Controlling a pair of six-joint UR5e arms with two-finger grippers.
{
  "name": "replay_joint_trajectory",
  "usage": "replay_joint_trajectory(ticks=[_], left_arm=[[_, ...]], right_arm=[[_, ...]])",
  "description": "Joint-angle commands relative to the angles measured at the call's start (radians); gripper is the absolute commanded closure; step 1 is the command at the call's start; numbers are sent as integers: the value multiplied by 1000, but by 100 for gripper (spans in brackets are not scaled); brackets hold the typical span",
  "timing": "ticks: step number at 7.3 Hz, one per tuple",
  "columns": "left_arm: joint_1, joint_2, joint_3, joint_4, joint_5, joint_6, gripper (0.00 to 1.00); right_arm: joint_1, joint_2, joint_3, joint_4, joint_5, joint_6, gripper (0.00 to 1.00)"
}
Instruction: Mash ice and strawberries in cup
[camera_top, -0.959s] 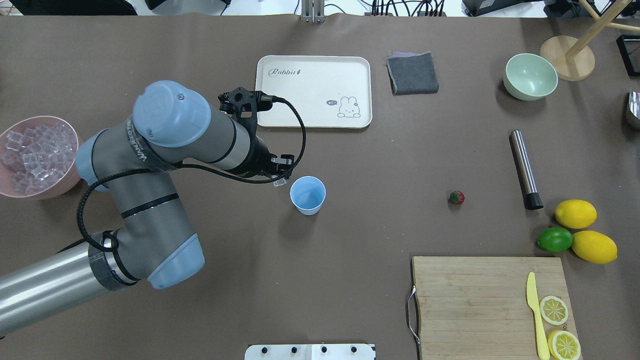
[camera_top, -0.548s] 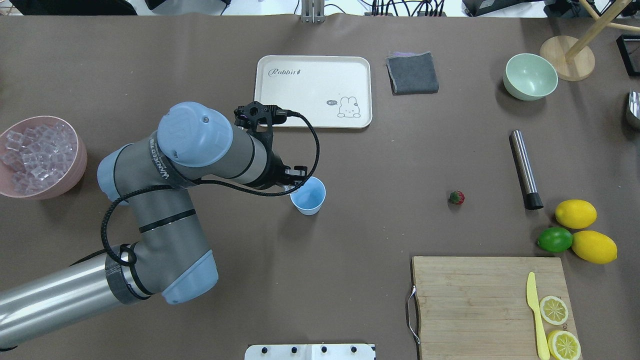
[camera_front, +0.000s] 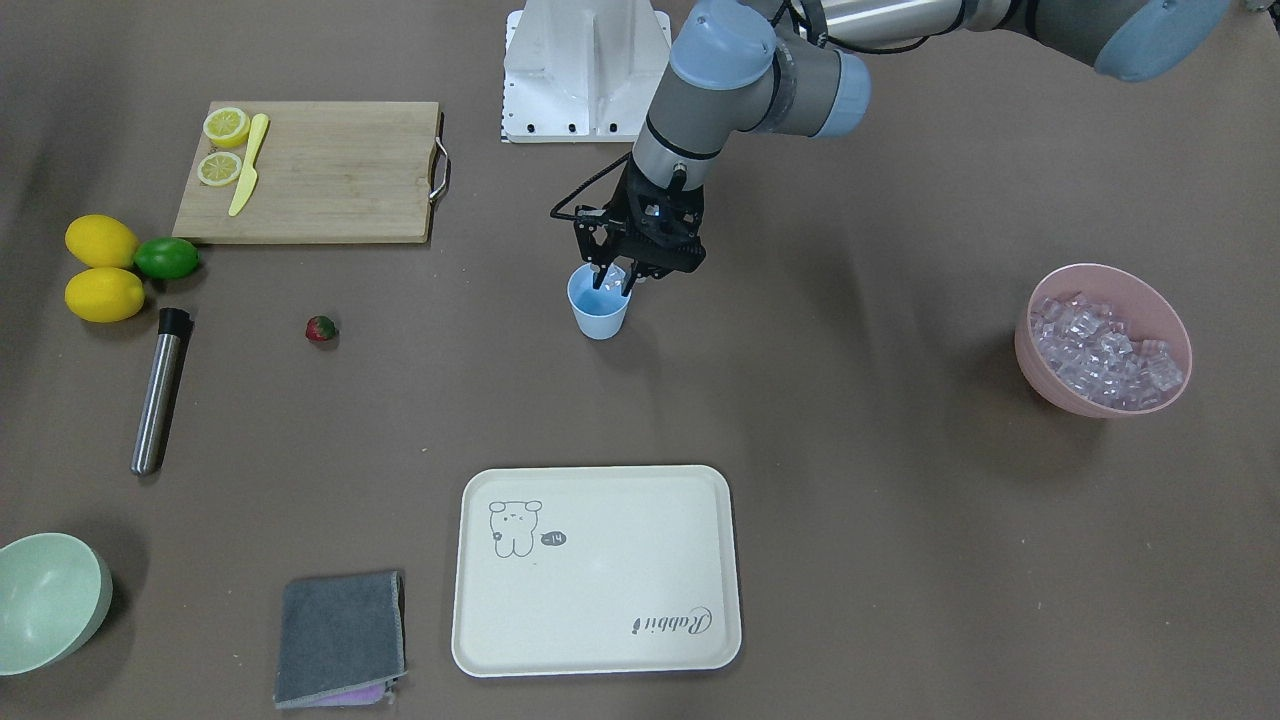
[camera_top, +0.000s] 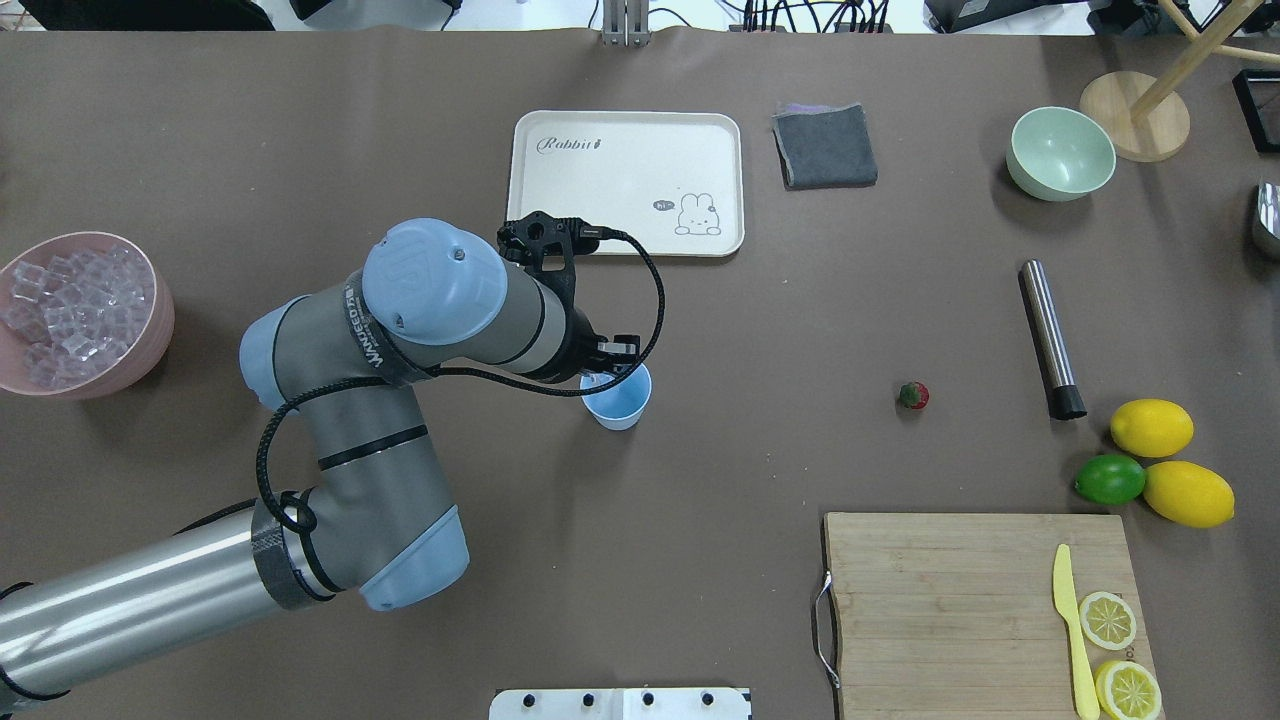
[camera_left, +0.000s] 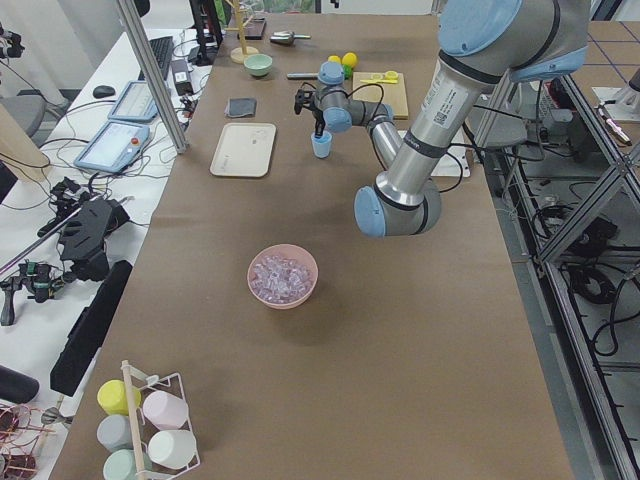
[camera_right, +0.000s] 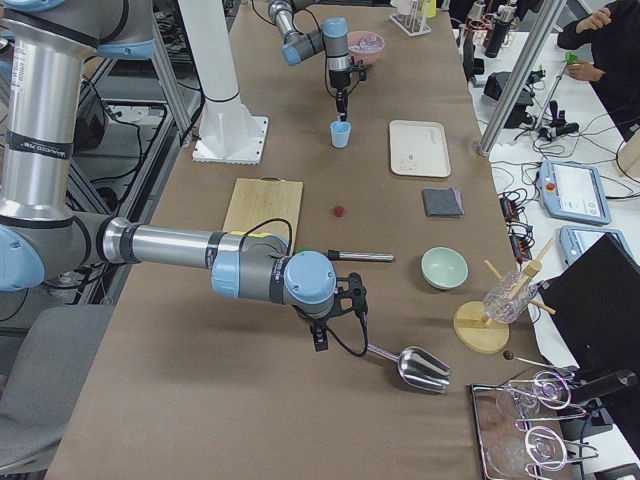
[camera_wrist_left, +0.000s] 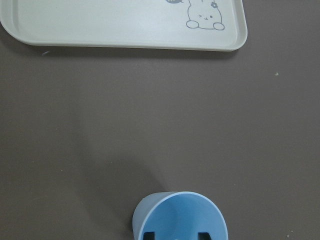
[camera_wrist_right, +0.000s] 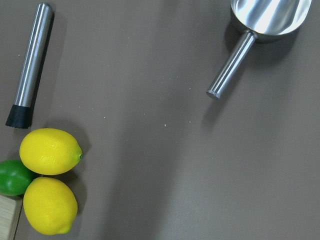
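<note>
Strawberry (camera_top: 913, 395) btwn cup (camera_top: 622, 407), rod (camera_top: 1048, 335); tray (camera_top: 625, 180) nearby.

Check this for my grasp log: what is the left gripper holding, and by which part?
A clear ice cube, pinched by its sides between the fingertips of the left gripper, right over the mouth of the cup.

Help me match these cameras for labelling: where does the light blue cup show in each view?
Front-facing: cup at centre, slightly above the middle.
Overhead: cup just left of the middle.
Exterior left: cup far off, upper middle.
Exterior right: cup far off, upper middle.
Left wrist: cup at the bottom edge.
Right wrist: not in it.
Shared landmark: the cream tray beside the cup, absent only from the right wrist view.
</note>
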Motion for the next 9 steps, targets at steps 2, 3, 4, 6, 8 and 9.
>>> replay_joint_trajectory(ticks=[2, 3, 4, 6, 8, 9], left_arm=[[1, -7, 18, -20, 2, 5, 8], [0, -1, 9, -17, 43, 2, 4], [-8, 10, -15, -11, 48, 6, 4], [-99, 109, -72, 1, -34, 129, 4], [-214, 240, -156, 55, -135, 236, 4], [-283, 318, -198, 87, -215, 236, 7]], right_arm=[[0, 6, 2, 1, 0, 10, 0], [-8, 15, 8, -1, 0, 15, 0], [-24, 23, 21, -2, 2, 23, 0], [-75, 63, 51, -2, 3, 98, 0], [-101, 86, 81, -2, 43, 150, 0], [-130, 93, 95, -1, 69, 191, 0]])
